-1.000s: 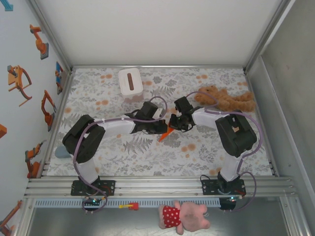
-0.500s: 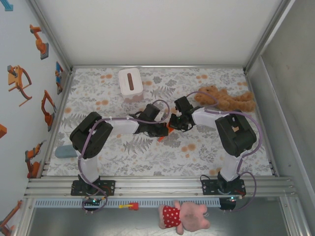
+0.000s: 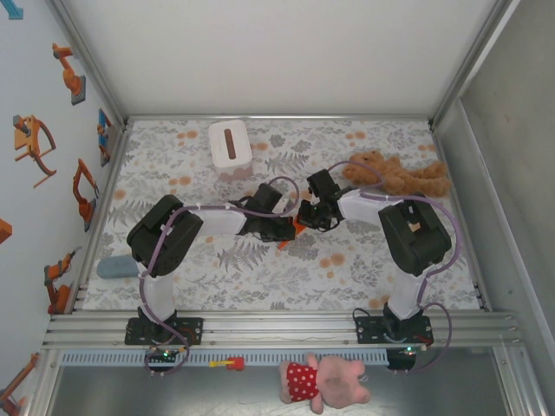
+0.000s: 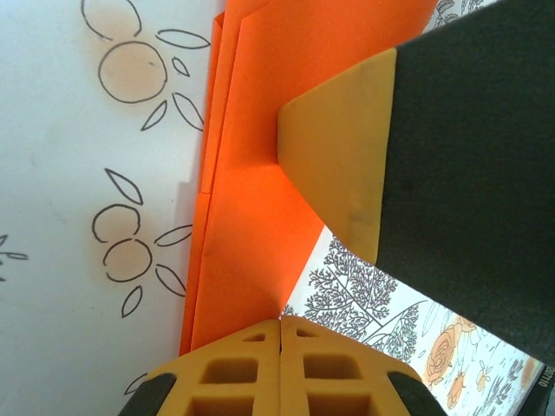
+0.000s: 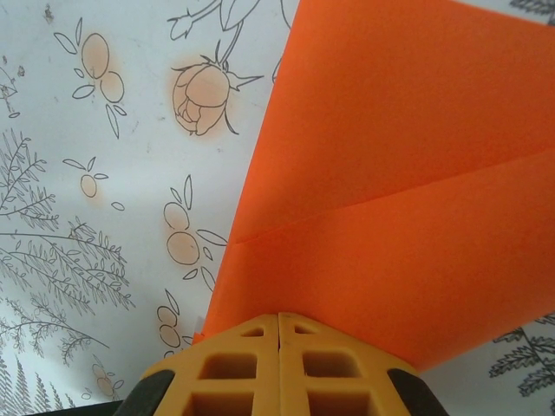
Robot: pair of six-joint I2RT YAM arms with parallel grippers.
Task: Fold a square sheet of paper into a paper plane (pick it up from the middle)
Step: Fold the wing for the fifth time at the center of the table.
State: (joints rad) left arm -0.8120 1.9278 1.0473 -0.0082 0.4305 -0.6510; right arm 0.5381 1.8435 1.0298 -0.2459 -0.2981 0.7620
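The left end effector [image 4: 279,340] had its fingers together, tips meeting the lower corner of the folded orange paper [image 4: 251,130], which lay mid-worktop [image 3: 364,260] between both arms. The right end effector [image 5: 278,334] was likewise closed, tips on the paper's creased face.

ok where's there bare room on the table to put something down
Bare cloth lies along the near edge between the arm bases, and at the far side between the tissue box and the plush toy. Crowded mid-table, where the left gripper and right gripper meet at the orange paper.
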